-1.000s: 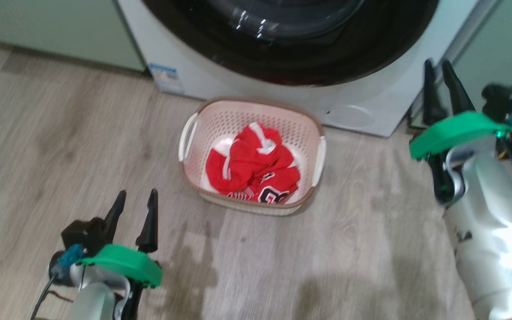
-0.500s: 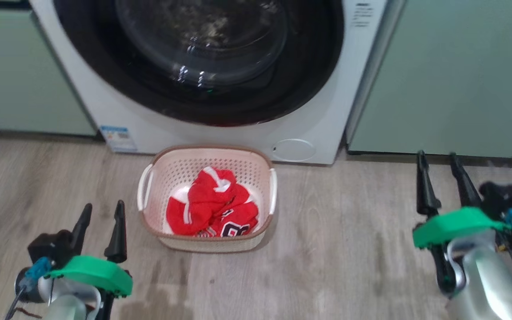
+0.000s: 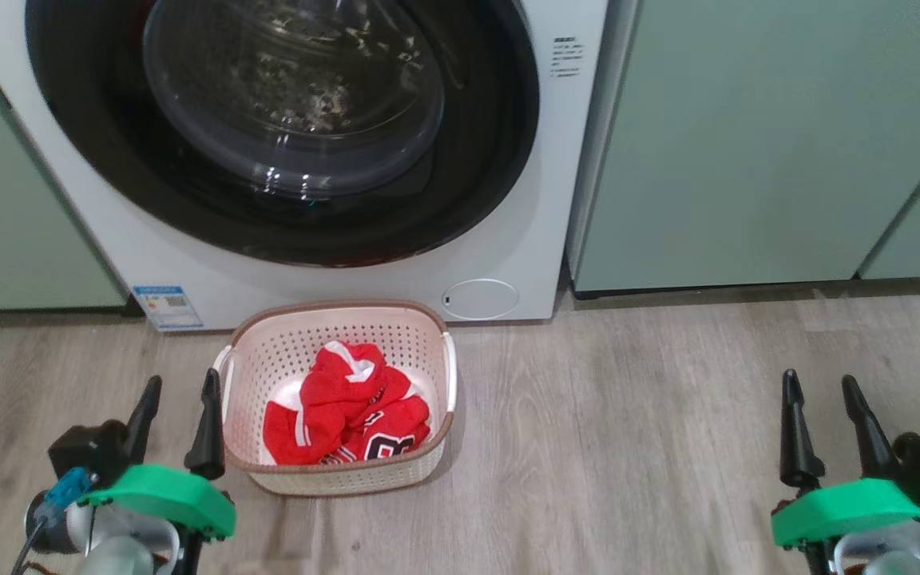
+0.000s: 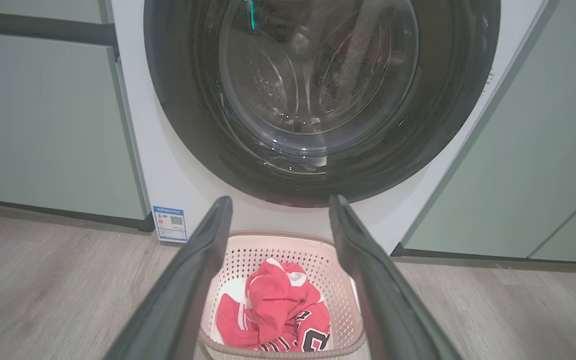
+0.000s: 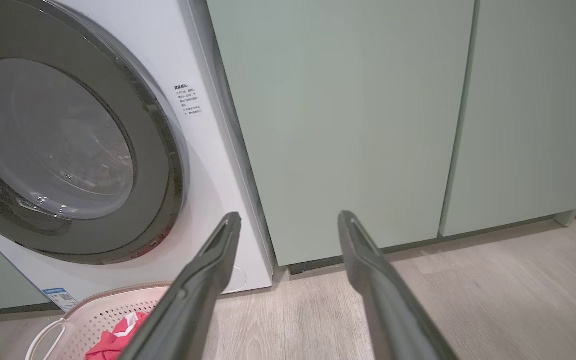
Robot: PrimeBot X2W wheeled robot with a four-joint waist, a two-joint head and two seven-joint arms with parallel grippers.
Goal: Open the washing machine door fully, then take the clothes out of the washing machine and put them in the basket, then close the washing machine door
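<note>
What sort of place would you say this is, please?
Probably a home laundry corner: a white front-loading washing machine stands between pale green cabinets, and a small basket holding red clothes sits on the wood-look floor before it.

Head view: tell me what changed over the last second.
The camera tilted up, so the whole picture shifted. The right gripper drew back from beside the washing machine to the lower right, and its jaws spread wider, holding nothing. Unchanged: the left gripper open and empty, the washing machine door shut, the clothes lying in the basket in front of the machine.
</note>
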